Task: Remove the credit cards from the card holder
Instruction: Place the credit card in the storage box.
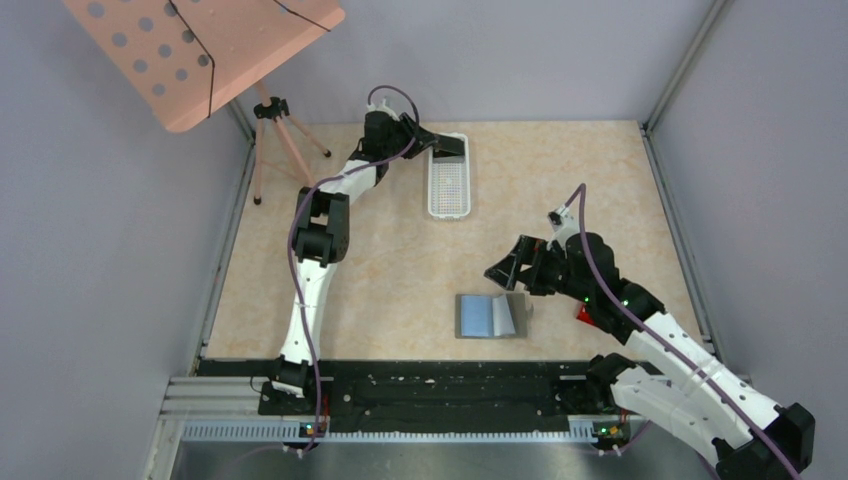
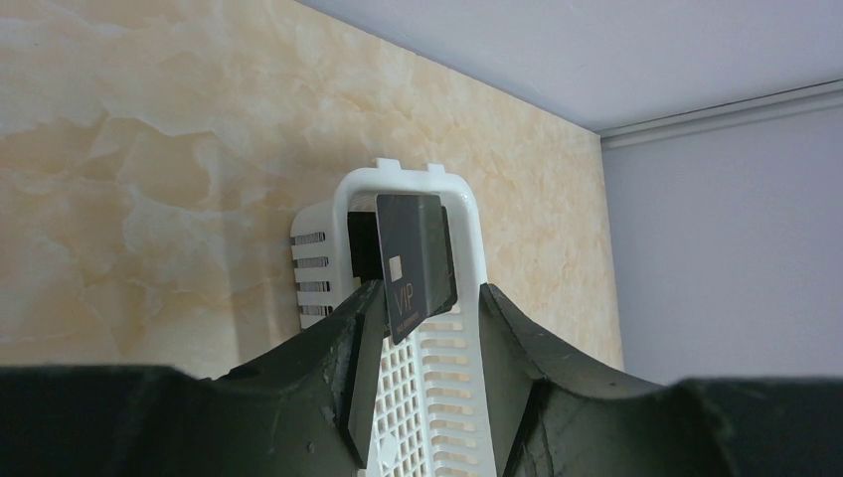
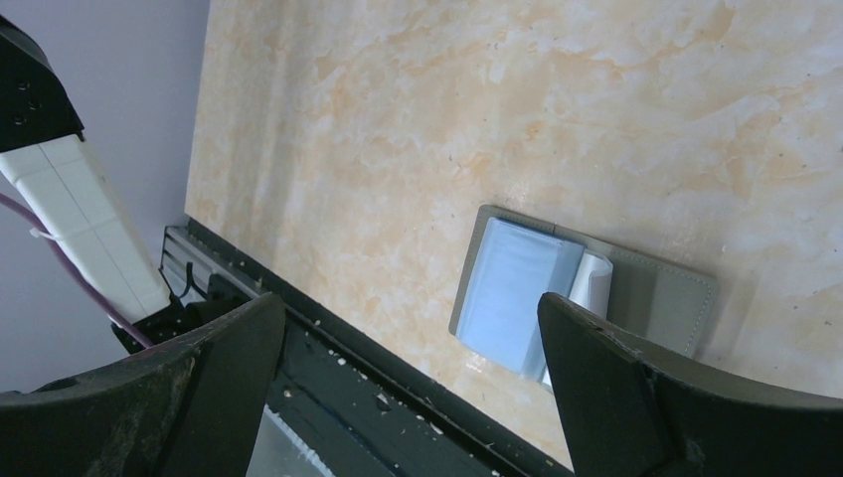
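Left hand (image 2: 427, 290), fingers parted, hovers over the white perforated basket (image 2: 467, 214) at the far side of the surface (image 3: 497, 99), with a dark card (image 2: 413, 253) loose between them. Right hand (image 3: 410, 298) is spread wide above the open card holder (image 3: 666, 298). A pale plastic sleeve curls up by its fold. It is likely thin, soft and slick, best pinched by that raised edge.
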`<action>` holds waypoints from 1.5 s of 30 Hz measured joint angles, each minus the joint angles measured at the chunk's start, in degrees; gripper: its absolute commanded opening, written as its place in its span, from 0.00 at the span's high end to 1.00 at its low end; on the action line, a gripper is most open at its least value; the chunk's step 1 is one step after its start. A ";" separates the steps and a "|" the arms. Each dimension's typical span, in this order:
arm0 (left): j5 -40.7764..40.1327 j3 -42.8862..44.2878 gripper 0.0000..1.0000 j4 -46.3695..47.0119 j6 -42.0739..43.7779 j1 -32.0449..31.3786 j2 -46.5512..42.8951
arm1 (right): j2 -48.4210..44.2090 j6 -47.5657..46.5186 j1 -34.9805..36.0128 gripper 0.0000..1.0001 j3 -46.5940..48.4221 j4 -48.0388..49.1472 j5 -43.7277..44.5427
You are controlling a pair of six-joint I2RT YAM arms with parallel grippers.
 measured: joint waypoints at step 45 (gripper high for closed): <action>-1.11 -0.42 0.51 -4.37 10.45 -0.24 -5.40 | -0.02 0.72 0.00 0.02 2.21 -5.64 0.00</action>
